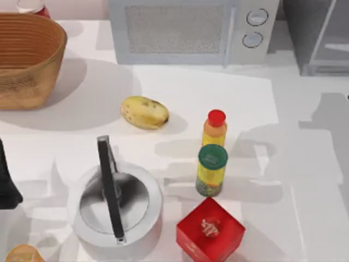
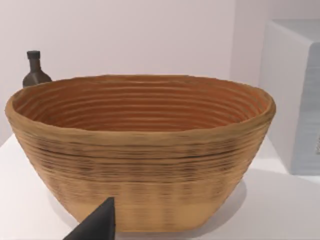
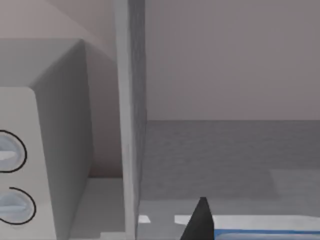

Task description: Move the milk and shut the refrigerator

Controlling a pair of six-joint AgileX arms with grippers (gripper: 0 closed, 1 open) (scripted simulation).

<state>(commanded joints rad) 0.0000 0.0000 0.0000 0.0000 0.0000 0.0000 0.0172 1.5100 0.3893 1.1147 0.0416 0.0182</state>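
Table [image 1: 305, 180]: white, set with kitchen goods across its width.

Refrigerator [image 1: 319, 38]: grey box at the far right corner, just right of the microwave; its framed see-through door [image 1: 323, 33] stands swung out, not shut. In the right wrist view the grey interior [image 3: 225, 160] is seen head-on, with the door frame [image 3: 131, 115] upright beside it.

Microwave [image 1: 191, 30]: white, two round dials, far centre.

Basket [image 1: 27, 60]: woven, far left.

Pot [image 1: 117, 210]: steel, dark handle laid across it, near centre-left.

Red box [image 1: 210, 232]: near centre.

Banana [image 1: 144, 112]: centre.

Yellow jar [image 1: 211, 170], green lid, and yellow bottle [image 1: 215, 129], red cap: centre, one behind the other.

Milk [image 3: 265, 226]: a white and blue strip at the lower edge of the right wrist view, beside a dark fingertip [image 3: 199, 220]; judged to be held at the refrigerator mouth.

Right gripper: its state cannot be told; contact with the milk is not shown.

Left gripper [image 2: 95, 225]: parked at the near left, facing the basket; its state cannot be told.

Step in hand: judged to be the carrying of the milk into the refrigerator. Next called for: the carton to be set on the floor of the compartment and released, the arm drawn clear, then the door pushed closed.
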